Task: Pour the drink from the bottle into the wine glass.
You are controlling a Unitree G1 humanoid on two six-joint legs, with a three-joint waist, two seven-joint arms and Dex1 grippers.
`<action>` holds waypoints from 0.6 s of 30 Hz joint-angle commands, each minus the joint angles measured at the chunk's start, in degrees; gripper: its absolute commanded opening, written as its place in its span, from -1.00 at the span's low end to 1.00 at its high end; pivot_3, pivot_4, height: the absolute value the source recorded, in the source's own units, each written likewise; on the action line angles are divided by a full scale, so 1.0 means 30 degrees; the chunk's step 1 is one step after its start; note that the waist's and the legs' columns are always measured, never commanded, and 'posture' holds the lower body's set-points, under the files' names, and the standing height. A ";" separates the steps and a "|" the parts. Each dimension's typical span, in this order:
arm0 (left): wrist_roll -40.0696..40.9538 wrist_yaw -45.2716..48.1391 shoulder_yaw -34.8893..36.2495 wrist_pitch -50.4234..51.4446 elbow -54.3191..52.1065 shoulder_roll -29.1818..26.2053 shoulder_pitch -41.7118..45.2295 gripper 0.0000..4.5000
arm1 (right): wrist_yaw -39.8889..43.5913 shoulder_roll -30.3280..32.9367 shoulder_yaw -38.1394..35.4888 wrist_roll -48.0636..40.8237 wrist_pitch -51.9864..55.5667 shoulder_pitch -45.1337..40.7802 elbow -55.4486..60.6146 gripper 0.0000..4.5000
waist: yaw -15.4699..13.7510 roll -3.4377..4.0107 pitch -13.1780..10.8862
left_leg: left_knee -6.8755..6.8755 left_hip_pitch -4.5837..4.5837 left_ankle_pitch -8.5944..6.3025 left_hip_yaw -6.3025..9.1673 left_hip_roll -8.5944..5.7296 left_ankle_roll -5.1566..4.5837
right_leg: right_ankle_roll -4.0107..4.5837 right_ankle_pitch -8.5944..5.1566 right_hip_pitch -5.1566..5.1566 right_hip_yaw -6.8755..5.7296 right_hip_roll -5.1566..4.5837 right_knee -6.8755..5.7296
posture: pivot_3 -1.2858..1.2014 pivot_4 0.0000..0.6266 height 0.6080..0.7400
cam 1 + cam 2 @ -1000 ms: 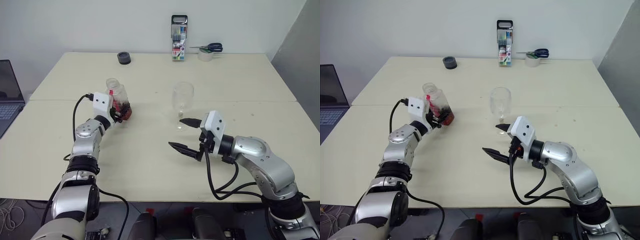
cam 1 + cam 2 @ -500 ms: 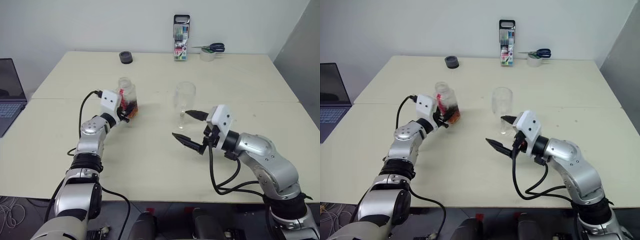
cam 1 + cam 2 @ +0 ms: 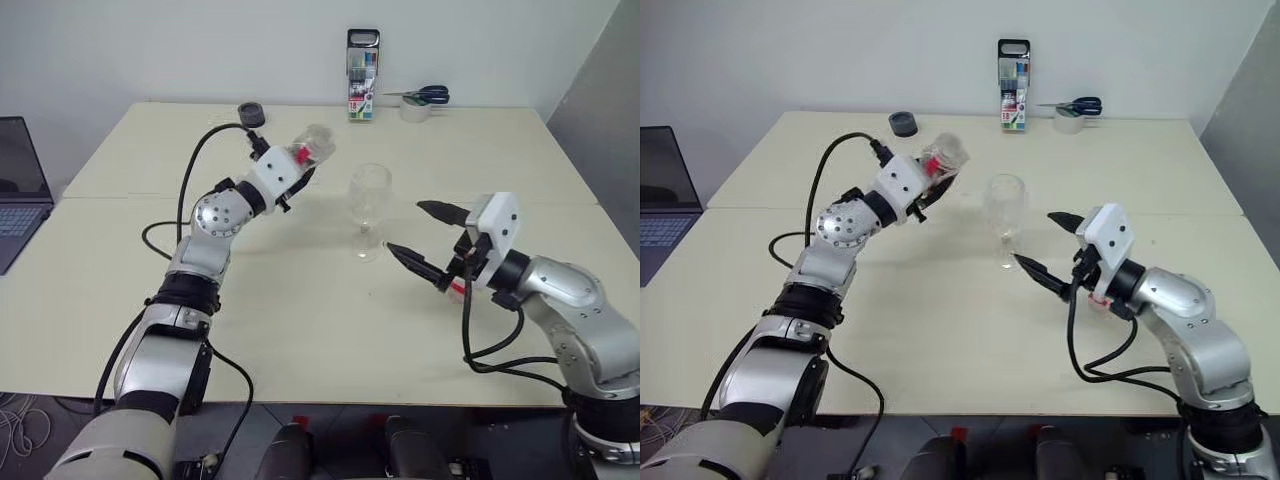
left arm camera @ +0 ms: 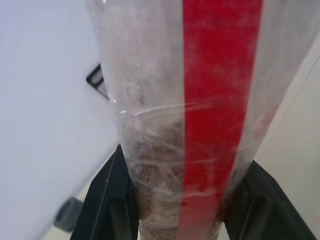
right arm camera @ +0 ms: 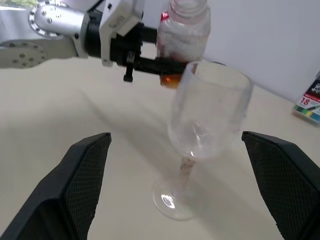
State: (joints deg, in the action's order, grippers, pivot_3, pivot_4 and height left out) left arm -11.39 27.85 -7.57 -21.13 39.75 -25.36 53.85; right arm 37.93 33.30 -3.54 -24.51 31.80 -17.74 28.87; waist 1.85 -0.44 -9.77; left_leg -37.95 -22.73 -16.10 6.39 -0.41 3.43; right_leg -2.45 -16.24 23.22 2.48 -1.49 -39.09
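Observation:
My left gripper [image 3: 297, 168] is shut on the clear bottle [image 3: 307, 152], held off the table and tilted with its open mouth toward the wine glass [image 3: 367, 205]. The red label strip [image 4: 220, 100] runs along the bottle between the black fingers [image 4: 106, 200]. A little amber drink [image 5: 170, 79] pools at the bottle's held end. The glass stands upright on the table, its bowl just right of the bottle's mouth. My right gripper [image 3: 405, 228] is open, level, to the right of the glass stem and clear of it.
At the table's far edge stand a black-topped marker case [image 3: 360, 62], scissors [image 3: 425, 95] on a tape roll [image 3: 408, 111], and a small black round object [image 3: 249, 114]. A laptop [image 3: 15, 190] sits off the table's left side.
My left arm has lifted the bottle up and to the right toward the glass and rolled it over onto a tilt. The right gripper drew back to the right of the glass, still open.

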 commanded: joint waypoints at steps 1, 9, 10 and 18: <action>-0.1170 -0.1025 -0.0457 -0.2055 0.0619 -0.0444 0.1390 -0.26 | -0.0086 0.0043 -0.0845 -0.0391 -0.0431 -0.0101 0.0144 1.00 | 0.0023 0.0000 -0.0002 | 0.0001 0.0001 0.0000 0.0000 0.0000 0.0000 | 0.0000 0.0000 0.0000 -0.0001 0.0001 0.0001 | 0.03 -0.52 1.00; -0.4114 -0.3566 -0.2007 -0.5078 0.3513 -0.0743 0.3339 -0.26 | -0.0708 -0.0151 -0.1769 -0.0809 -0.0607 -0.0105 0.0146 1.00 | 0.0030 -0.0005 -0.0005 | 0.0001 -0.0003 0.0000 -0.0003 -0.0002 0.0000 | -0.0001 0.0000 0.0002 0.0002 0.0003 -0.0001 | 0.03 -0.52 1.00; -0.4534 -0.3935 -0.2270 -0.5392 0.3787 -0.0799 0.3554 -0.26 | -0.0805 -0.0178 -0.1855 -0.0855 -0.0583 -0.0120 0.0193 1.00 | 0.0021 -0.0006 -0.0006 | 0.0000 -0.0002 0.0000 -0.0004 -0.0005 0.0000 | 0.0000 0.0000 0.0002 0.0002 0.0001 -0.0004 | 0.03 -0.52 1.00; -0.6345 -0.6105 -0.3265 -0.6497 0.5373 -0.0907 0.4701 -0.26 | -0.1185 -0.0255 -0.2069 -0.1331 -0.0381 0.0082 0.0716 1.00 | 0.0015 -0.0007 -0.0006 | -0.0001 -0.0010 0.0001 -0.0003 -0.0009 0.0001 | -0.0001 0.0000 0.0003 0.0001 -0.0001 -0.0002 | 0.03 -0.52 1.00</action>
State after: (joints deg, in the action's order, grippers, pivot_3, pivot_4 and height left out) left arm -30.15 11.70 -17.86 -39.49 56.16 -27.28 65.39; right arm 34.81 32.54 -7.98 -27.21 31.22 -17.33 28.54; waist 1.89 -0.46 -9.79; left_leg -37.96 -22.76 -16.10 6.39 -0.44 3.43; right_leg -2.46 -16.24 23.23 2.48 -1.49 -39.09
